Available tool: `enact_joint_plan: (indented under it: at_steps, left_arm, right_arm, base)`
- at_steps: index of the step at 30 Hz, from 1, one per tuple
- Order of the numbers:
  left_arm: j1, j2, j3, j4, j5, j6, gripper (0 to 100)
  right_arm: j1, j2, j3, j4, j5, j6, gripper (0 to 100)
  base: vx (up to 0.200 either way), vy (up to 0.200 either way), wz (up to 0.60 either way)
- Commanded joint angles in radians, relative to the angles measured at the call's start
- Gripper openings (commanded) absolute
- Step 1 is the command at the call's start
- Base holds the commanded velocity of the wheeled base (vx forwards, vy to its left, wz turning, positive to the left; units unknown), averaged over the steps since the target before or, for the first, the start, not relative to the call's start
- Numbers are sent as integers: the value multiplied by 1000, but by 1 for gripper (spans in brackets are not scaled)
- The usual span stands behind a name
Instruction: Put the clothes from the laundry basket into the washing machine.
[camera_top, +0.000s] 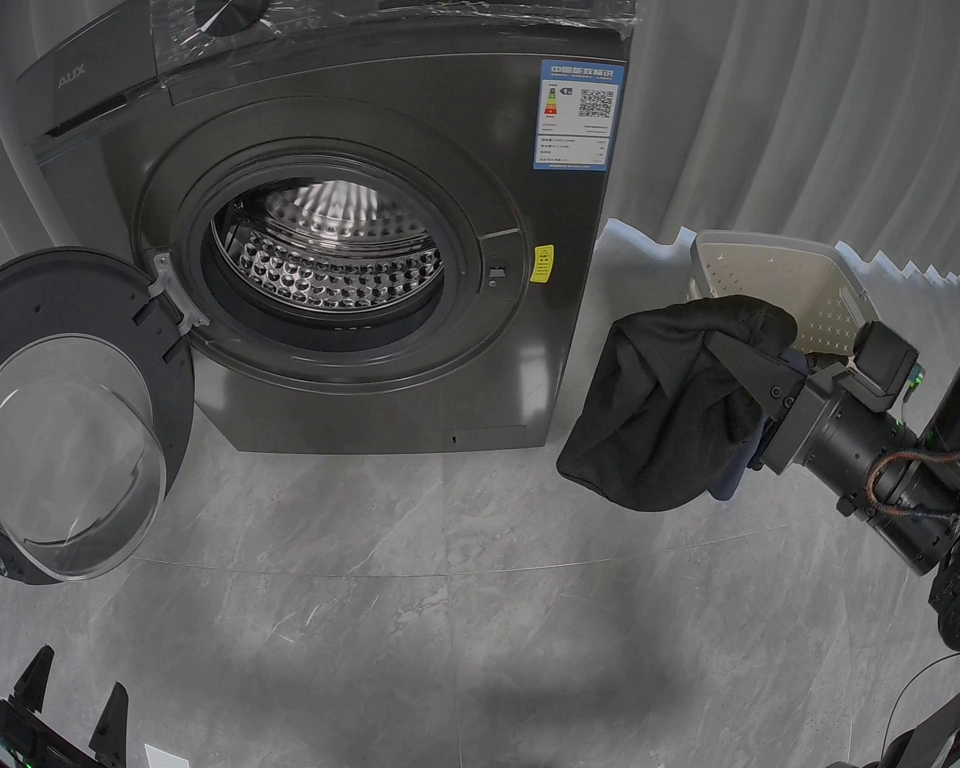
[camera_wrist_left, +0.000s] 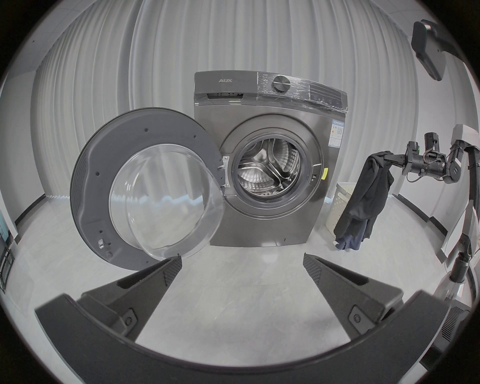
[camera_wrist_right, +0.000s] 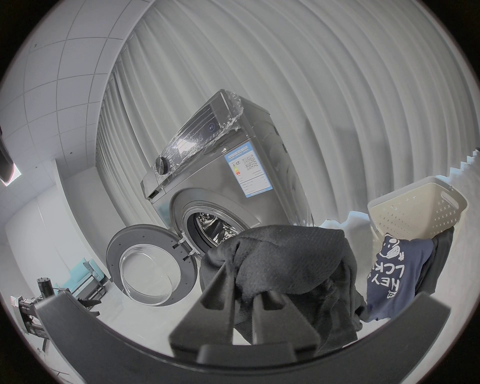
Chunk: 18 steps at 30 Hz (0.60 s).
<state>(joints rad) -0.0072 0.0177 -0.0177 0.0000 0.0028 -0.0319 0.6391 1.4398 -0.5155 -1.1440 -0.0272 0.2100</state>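
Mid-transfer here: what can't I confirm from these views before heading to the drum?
- Laundry basket floor: in the head view, hidden behind the black garment and right hand; leftovers unknown.
- Blue garment: whether it is gripped or just hanging along; in the right wrist view the black garment covers the grip.

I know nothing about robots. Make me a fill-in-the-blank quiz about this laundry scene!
1. The washing machine has its round door swung ___.
2. The right gripper is shut on a garment whose colour is ___.
3. Seen from the robot, the laundry basket stands on the floor to the washing machine's ___.
4. The left gripper, low and open, holds ___.

Missing words: open; black; right; nothing.
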Motion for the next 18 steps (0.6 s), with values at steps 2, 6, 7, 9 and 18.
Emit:
enact_joint_plan:
  at_steps: [2,6,7,9,18]
  left_arm:
    - [0,-13,16,0,0,0,100]
    - [0,-13,16,0,0,0,100]
    - [1,-13,16,0,0,0,100]
    - [1,-13,16,0,0,-2,100]
    - [1,-13,16,0,0,-2,100]
  right_arm:
    - [-1,4,-3,0,0,0,0]
    - [-1,4,-1,0,-2,0,0]
    - [-1,4,-1,0,-2,0,0]
    - [-1,4,0,0,0,0,0]
    - [1,8,6,0,-2,2,0]
  base:
    - [0,200,0]
    - [0,200,0]
    - [0,200,0]
    - [0,200,0]
    - [0,156,0]
